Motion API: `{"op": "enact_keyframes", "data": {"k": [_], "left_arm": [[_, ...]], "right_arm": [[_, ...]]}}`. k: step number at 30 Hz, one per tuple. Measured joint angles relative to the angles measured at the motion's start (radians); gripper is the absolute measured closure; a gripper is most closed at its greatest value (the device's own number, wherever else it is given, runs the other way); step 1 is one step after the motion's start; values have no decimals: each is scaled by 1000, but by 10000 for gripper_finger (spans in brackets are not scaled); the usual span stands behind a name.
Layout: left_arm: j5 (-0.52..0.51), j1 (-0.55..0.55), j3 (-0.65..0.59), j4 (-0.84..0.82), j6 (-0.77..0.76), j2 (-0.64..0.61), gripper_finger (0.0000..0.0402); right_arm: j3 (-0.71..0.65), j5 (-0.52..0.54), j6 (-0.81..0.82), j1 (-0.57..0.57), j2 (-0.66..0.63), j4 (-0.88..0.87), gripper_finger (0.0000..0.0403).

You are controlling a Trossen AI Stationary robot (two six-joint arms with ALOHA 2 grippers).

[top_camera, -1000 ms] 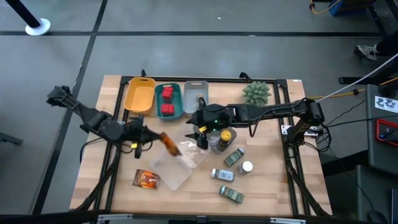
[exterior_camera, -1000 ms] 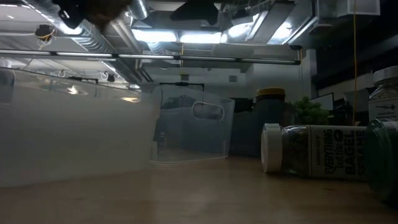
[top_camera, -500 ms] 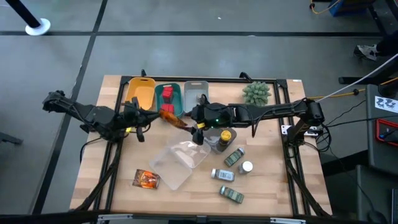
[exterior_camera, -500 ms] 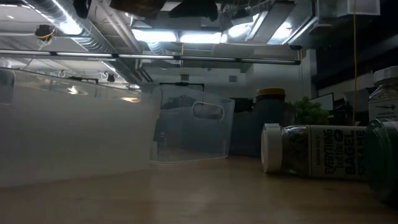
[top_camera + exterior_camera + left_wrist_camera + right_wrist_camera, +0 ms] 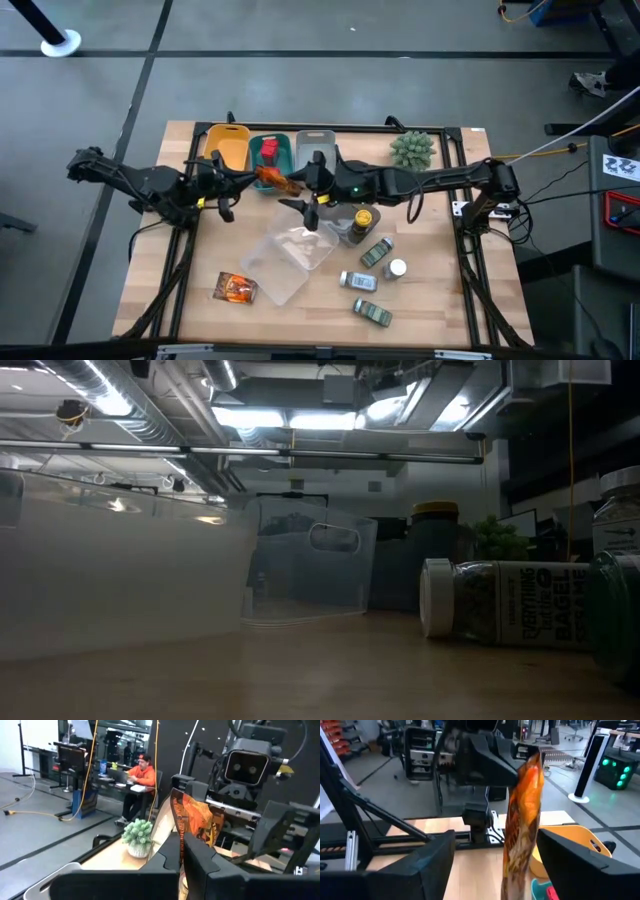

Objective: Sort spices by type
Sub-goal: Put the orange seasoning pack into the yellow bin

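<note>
My left gripper [image 5: 245, 178] is shut on a crinkly orange foil packet [image 5: 272, 180], held in the air near the teal bin [image 5: 282, 172]. My right gripper [image 5: 297, 187] is open, its two fingers standing apart on either side of the packet's free end [image 5: 522, 820] without touching it. A second orange packet [image 5: 235, 288] lies flat near the table's near left. Red cubes [image 5: 268, 160] sit in the teal bin. A yellow-lidded jar [image 5: 362, 218] stands by the right gripper. Green-labelled jars [image 5: 376, 252] and a white-capped bottle [image 5: 397, 268] lie on the table's right half. My left gripper pinches the orange packet by one end [image 5: 181, 851] between its two fingers, coming level from the table's left. The packet is lifted clear and sticks out past the fingertips toward my right gripper, its flat face on edge.
A yellow bin [image 5: 225, 150], the teal bin and a grey bin [image 5: 313, 146] line the far edge, with a spiky green plant [image 5: 412, 150] to their right. Clear trays [image 5: 290, 255] lie mid-table. In the low view a bottle [image 5: 500, 615] lies on its side.
My left gripper has risen from above the clear trays and moved toward the far edge, carrying the orange packet up to the teal bin and between my right gripper's fingers. My right gripper has shifted slightly toward the far edge.
</note>
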Motion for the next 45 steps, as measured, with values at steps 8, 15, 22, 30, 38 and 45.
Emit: {"op": "enact_keyframes", "data": {"k": [8, 15, 22, 30, 38, 45], "left_arm": [[3, 0, 0, 30, 4, 21, 401], [7, 0, 0, 17, 4, 29, 401], [12, -1, 0, -31, 4, 29, 401], [80, -2, 0, -227, 24, 28, 351], [80, -1, 0, -363, -1, 28, 251], [80, -1, 0, -468, -45, 28, 232]], "right_arm": [[-1, 1, -5, 0, 32, 38, 179], [-1, 13, -18, -1, 37, 6, 329], [-1, 54, -20, 0, 37, -40, 368], [-1, 86, -21, -6, 36, -165, 390], [-1, 86, 53, -31, 36, -394, 392], [-1, 27, 69, -118, 36, -393, 386]]}}
